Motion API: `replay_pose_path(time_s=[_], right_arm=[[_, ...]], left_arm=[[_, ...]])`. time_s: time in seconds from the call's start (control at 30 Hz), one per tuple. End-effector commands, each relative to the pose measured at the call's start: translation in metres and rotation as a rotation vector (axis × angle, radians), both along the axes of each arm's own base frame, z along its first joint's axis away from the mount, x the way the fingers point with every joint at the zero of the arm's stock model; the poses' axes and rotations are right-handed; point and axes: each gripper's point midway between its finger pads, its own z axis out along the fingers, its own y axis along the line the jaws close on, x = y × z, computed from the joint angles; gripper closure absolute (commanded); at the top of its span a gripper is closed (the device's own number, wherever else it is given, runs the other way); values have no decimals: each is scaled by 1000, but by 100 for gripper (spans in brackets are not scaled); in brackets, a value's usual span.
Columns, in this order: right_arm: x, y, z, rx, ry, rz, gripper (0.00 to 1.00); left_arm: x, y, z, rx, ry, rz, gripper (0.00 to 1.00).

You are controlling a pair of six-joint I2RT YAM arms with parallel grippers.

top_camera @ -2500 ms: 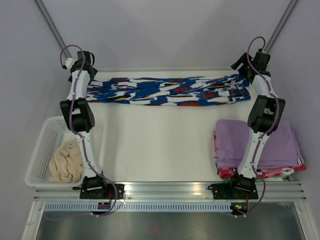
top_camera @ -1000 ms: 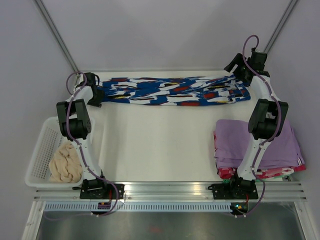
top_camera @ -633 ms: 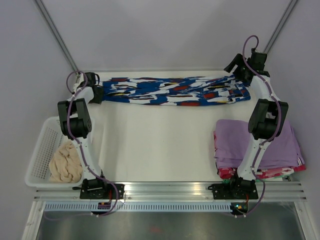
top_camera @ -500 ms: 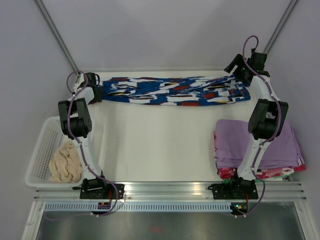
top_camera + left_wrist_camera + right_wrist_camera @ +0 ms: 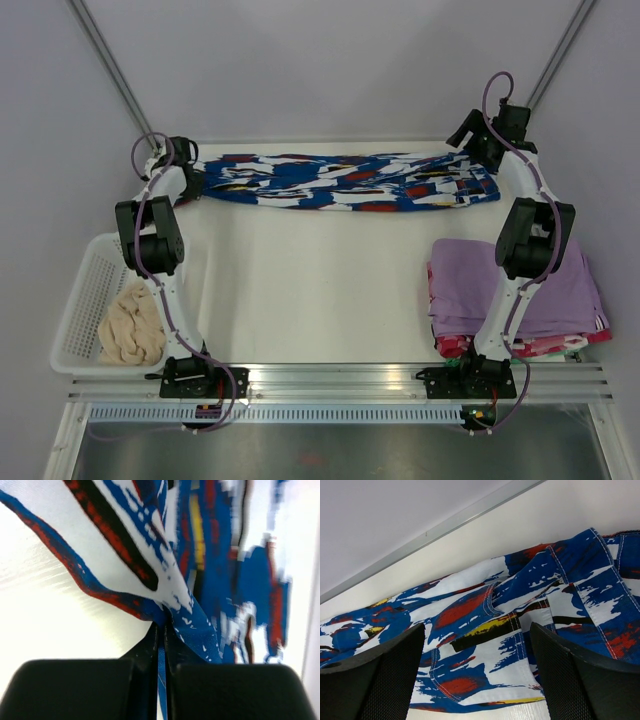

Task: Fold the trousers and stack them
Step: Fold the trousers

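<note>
Trousers [image 5: 345, 185] lie stretched along the table's [image 5: 320, 290] far edge | thin, limp, light, sure to sag | left gripper [image 5: 161, 625] pinched tight on the leg-end fabric | right gripper [image 5: 476, 630] gapes wide above the waist end, where the stitched seams look the firmest hold

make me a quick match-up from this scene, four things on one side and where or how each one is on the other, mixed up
1 trousers
2 cream bundle
3 lilac pile
4 left gripper

A in the basket on the left
B shut on printed cloth
C stretched along the far side
D folded, on the right

Pairs: 1-C, 2-A, 3-D, 4-B
</note>
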Motion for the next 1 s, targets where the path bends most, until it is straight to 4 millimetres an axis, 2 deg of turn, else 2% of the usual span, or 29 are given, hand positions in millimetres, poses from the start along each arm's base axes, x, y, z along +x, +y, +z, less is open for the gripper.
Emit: replay_pose_path(time_s=[0.0,0.2,0.33,0.37,0.4,0.43,0.47,0.63,0.8,0.9,0.97], right_arm=[[5,4,19,-18,-42,8,9],[5,8,14,-14,-32,15,8],[7,9,13,-12,-32,17,9],[6,9,13,-11,-30,18,9],[7,8,13,-13,-32,16,9],[7,9,13,-13,-32,18,8],[7,8,11,-13,-29,16,9],[7,9,9,-10,-24,18,9],[7,11,6,-2,-17,21,8],[6,11,6,-2,-17,21,8],[5,12,6,-5,-14,23,9]], left_arm=[[9,29,65,171,-6,-23,98],[1,38,78,236,44,-45,96],[8,35,72,230,45,-82,92],[9,33,71,227,48,-93,90],[10,31,67,214,54,-103,79],[10,31,68,207,66,-104,73],[11,30,61,202,81,-107,70],[12,28,55,191,81,-113,65],[16,24,53,173,66,-119,64],[7,17,50,132,92,-119,57],[1,12,59,120,90,-123,55]])
